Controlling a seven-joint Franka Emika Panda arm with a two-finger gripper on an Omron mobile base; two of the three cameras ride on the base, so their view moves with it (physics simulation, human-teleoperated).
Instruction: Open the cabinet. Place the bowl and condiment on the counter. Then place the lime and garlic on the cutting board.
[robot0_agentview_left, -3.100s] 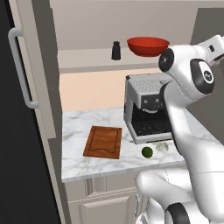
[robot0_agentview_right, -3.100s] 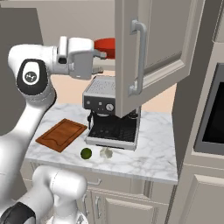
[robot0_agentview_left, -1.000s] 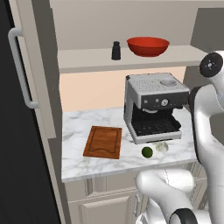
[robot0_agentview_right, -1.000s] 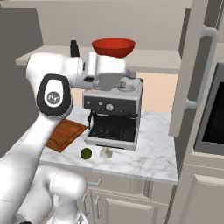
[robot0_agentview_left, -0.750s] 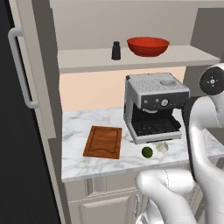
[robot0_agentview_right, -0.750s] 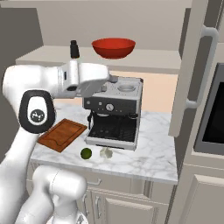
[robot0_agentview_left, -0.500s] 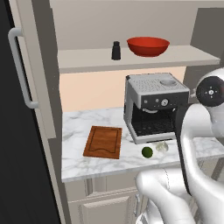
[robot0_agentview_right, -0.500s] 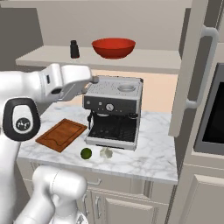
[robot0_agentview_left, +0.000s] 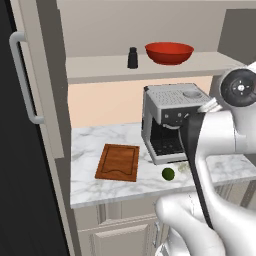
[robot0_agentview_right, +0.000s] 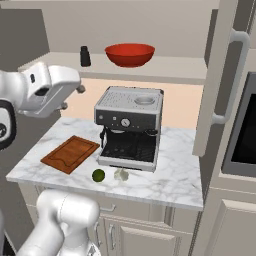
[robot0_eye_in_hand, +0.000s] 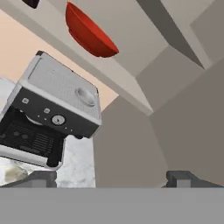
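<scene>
Claw (robot0_eye_in_hand: 111, 177) spread wide, empty, at frame bottom in hand view. Bowl (robot0_eye_in_hand: 87, 33) sits on cabinet (robot0_agentview_right: 165, 67) shelf, upper left of frame, up-left from the fingertips (robot0_eye_in_hand: 183, 177). Condiment (robot0_agentview_right: 85, 56) stands beside it.

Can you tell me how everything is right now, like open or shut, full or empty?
cabinet: both doors swung open.
bowl: upright on the cabinet shelf, looks empty.
condiment: standing upright on the shelf, left of the bowl.
cutting board: flat on the counter, nothing on it.
lime: on the counter, off the board.
garlic: on the counter beside the lime.
claw: open, holding nothing.
</scene>
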